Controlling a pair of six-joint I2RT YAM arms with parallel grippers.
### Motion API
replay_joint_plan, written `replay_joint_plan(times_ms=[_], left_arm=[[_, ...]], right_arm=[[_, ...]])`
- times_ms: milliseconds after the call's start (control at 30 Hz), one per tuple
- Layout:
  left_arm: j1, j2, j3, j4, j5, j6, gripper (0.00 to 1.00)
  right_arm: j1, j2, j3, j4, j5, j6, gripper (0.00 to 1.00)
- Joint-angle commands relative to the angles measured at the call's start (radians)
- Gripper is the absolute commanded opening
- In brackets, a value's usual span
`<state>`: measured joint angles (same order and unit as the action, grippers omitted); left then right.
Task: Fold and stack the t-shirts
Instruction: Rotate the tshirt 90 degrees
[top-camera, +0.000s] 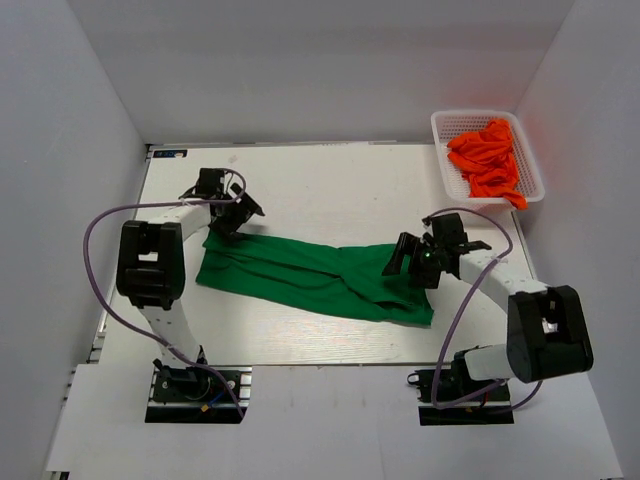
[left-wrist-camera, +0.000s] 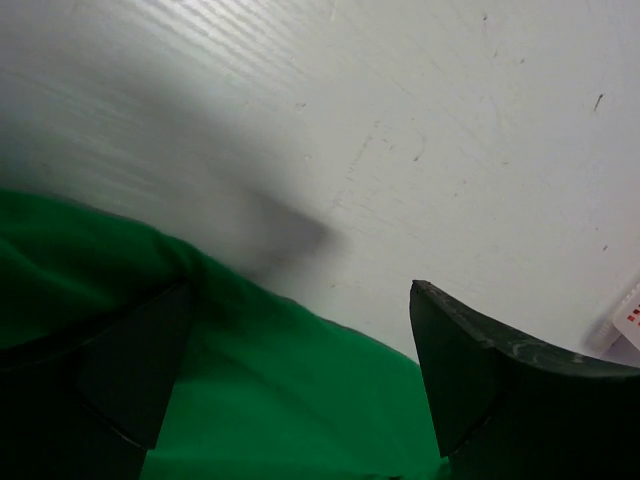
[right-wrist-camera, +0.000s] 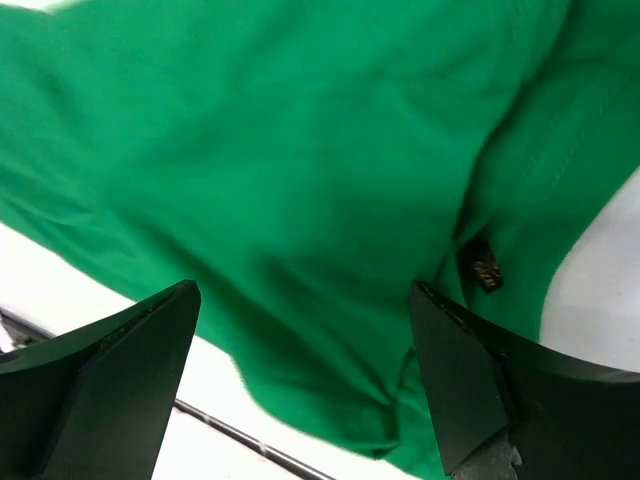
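A green t-shirt (top-camera: 310, 275) lies stretched across the table as a long band, its cloth also filling the right wrist view (right-wrist-camera: 300, 180) and the lower left wrist view (left-wrist-camera: 280, 400). My left gripper (top-camera: 243, 213) hovers open over the shirt's far left corner, nothing between its fingers (left-wrist-camera: 450, 370). Over the shirt's right end my right gripper (top-camera: 410, 258) is open too, fingers (right-wrist-camera: 460, 380) wide apart above the cloth. Orange t-shirts (top-camera: 490, 160) lie bunched in the basket.
A white mesh basket (top-camera: 440, 125) stands at the back right corner of the table. White walls close in the table on three sides. The table's near edge (top-camera: 330, 364) runs just in front of the shirt.
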<state>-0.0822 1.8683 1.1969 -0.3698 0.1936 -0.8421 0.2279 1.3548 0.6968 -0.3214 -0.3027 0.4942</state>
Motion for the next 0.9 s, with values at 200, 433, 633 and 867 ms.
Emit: replay_joint_plan(times_ms=[200,433,633,867], left_arm=[[0.03,-0.072,-0.229,-0.185,-0.201,-0.006,1.0],[0.012,-0.247,-0.342,-0.413,-0.26,-0.041,1.0],[-0.007,-0.492,-0.62,-0.453,-0.004,-0.069,1.0],[-0.037,-0.549,-0.543,-0.572,0.115,0.024,1.0]], right_arm=[[-0.004,0.211,0.045,0.027,0.071,-0.006,0.9],[-0.007,0.539,0.454,-0.063,0.226,-0.008,0.9],[0.007,0.824,0.841,-0.076,0.142,-0.063,0.9],[0.037,0.914,1.059,0.029,0.077,-0.155,0.9]])
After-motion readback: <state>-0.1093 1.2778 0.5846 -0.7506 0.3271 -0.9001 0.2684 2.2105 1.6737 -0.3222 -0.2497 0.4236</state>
